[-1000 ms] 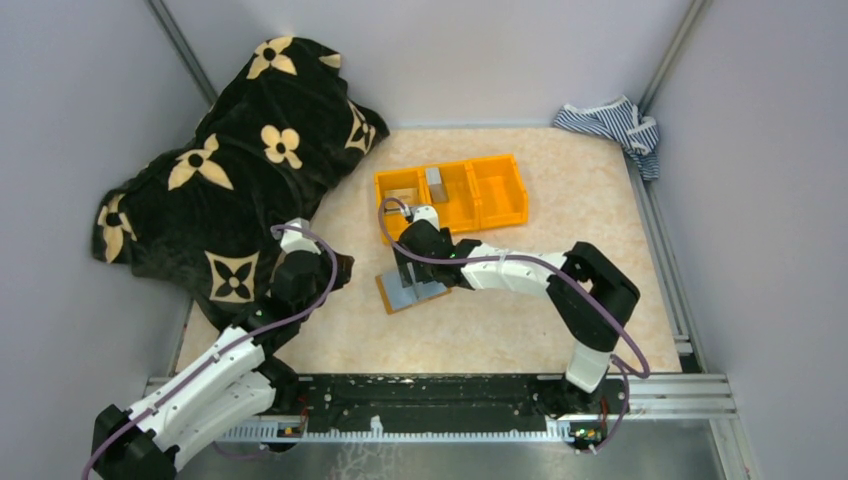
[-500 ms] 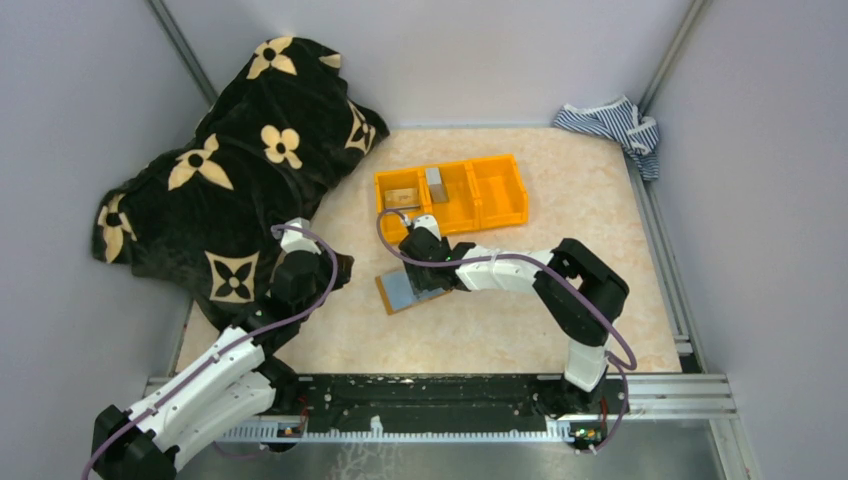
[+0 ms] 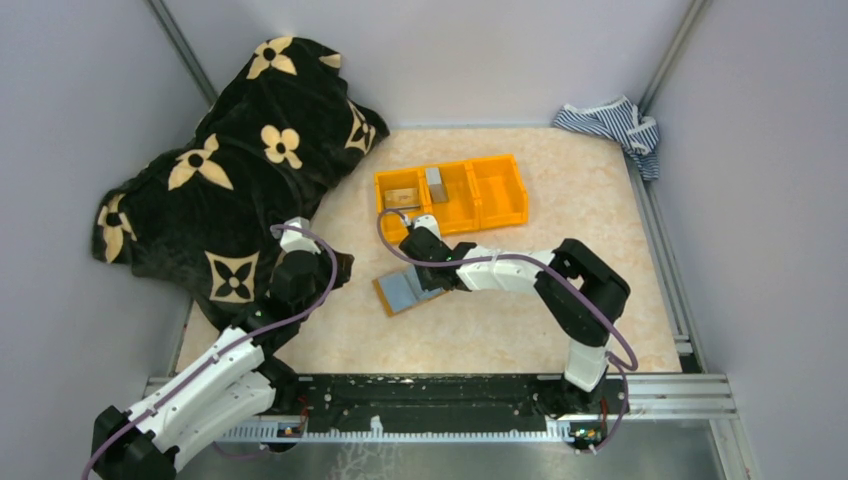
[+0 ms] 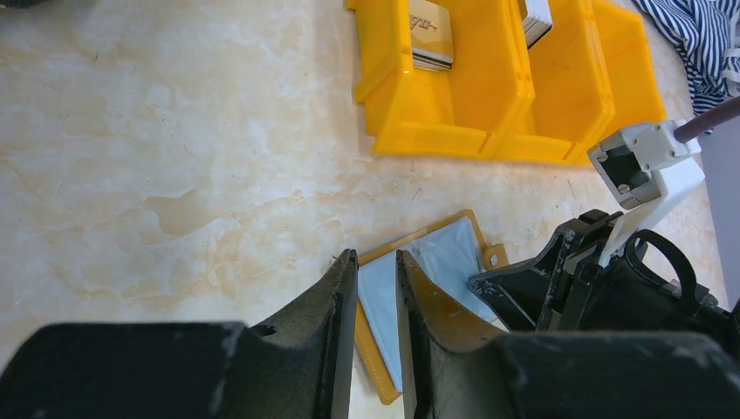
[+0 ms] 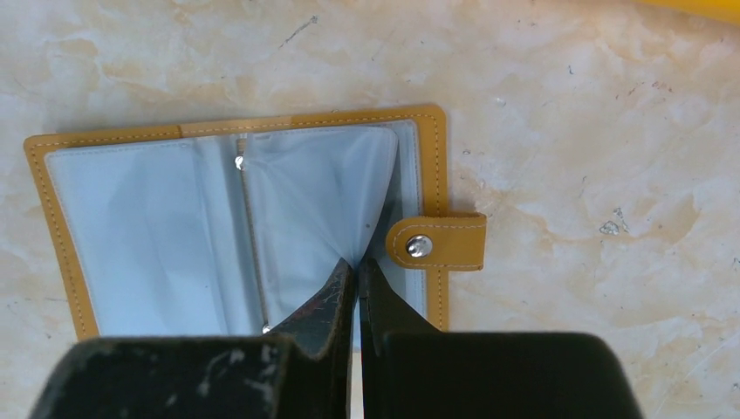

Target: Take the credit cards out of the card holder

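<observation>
Just changed: the right gripper (image 5: 353,278) has gone from wide apart a second ago to fully closed, its tips pressed together with no gap showing.
Right grip: the tips meet on the edge of the clear inner sleeve of the card holder (image 5: 157,209). The plastic creases up toward them, so the sleeve looks pinched. No card shows between the tips.
Snap tab: the snap tab (image 5: 436,244) sticks out from the holder's edge, just beside the right fingertips and not caught by them.
Card holder: it lies open and flat on the table (image 3: 500,330), grey-blue inside up. In the overhead view it sits where it sat a second ago.
Pockets: the sleeves look flat and pale, and whether a card is left inside I cannot tell.
Orange bin: the orange bin (image 3: 505,190) stands beyond the holder, near but apart. Two of its compartments hold cards (image 4: 429,35).
Left gripper: the left gripper (image 4: 377,332) has its fingers a narrow gap apart with nothing between them. In the overhead view it hangs clear of the holder, by the black blanket (image 3: 230,150), and has not moved.
Meaning for the task: the grasp step looks complete and the pull comes next.
Risk: nothing pins the holder down, so if only sleeve plastic is caught, lifting will likely drag the whole holder along rather than free a card.
</observation>
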Robot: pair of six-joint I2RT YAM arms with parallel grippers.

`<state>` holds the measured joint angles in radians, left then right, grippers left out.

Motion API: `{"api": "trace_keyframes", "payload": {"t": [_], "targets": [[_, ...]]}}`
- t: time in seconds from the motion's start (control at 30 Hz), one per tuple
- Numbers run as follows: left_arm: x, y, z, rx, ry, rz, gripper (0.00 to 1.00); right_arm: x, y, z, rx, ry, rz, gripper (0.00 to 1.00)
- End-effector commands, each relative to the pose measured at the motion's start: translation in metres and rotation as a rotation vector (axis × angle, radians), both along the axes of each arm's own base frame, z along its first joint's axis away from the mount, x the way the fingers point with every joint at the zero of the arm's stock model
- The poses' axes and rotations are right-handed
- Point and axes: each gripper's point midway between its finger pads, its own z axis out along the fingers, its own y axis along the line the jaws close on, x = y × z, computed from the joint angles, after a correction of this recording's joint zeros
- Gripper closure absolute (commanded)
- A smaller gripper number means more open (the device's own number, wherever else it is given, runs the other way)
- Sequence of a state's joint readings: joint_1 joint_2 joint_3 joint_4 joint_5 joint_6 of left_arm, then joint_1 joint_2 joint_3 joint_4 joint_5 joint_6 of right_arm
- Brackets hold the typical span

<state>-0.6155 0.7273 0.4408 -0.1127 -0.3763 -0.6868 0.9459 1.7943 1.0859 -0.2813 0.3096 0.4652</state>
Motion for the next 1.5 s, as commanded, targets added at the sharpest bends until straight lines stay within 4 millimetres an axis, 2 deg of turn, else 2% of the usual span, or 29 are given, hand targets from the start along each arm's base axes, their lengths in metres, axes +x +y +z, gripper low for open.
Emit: {"api": "trace_keyframes", "payload": {"t": [0.0,0.1,0.2,0.33,0.53,0.57,0.7,0.97,1.13,1.33,1.47], "targets": [[0.003,-0.004,0.011,-0.019,-0.037,-0.013,0.72,0.001,0.007,0.027,0.09,-0.028,0.006,1.0],[0.003,-0.005,0.01,-0.018,-0.034,-0.015,0.72,0.0,0.011,0.045,0.141,-0.053,0.012,1.0],[0.003,-0.005,0.01,-0.018,-0.037,-0.017,0.72,-0.002,0.017,0.074,0.204,-0.09,0.029,1.0],[0.005,-0.007,0.012,-0.019,-0.045,-0.024,0.72,-0.009,0.029,0.087,0.229,-0.099,0.066,1.0],[0.008,-0.013,0.017,-0.021,-0.048,-0.047,0.72,-0.02,0.045,0.085,0.165,-0.114,0.097,1.0],[0.009,-0.014,0.018,-0.019,-0.047,-0.05,0.72,-0.022,0.045,0.076,0.126,-0.108,0.099,1.0],[0.012,-0.017,0.02,-0.007,-0.046,-0.062,0.71,-0.022,0.042,0.069,0.014,-0.154,0.082,1.0],[0.015,-0.022,0.019,-0.005,-0.035,-0.074,0.71,-0.018,0.027,0.07,-0.104,-0.236,0.052,1.0],[0.016,-0.021,0.023,-0.003,-0.045,-0.066,0.72,-0.017,0.025,0.064,-0.151,-0.247,0.06,1.0],[0.016,-0.025,0.021,-0.01,-0.031,-0.078,0.72,-0.014,0.021,0.068,-0.238,-0.306,0.049,1.0],[0.017,-0.027,0.02,-0.014,-0.024,-0.083,0.72,-0.019,0.026,0.056,-0.223,-0.272,0.072,1.0]]}}
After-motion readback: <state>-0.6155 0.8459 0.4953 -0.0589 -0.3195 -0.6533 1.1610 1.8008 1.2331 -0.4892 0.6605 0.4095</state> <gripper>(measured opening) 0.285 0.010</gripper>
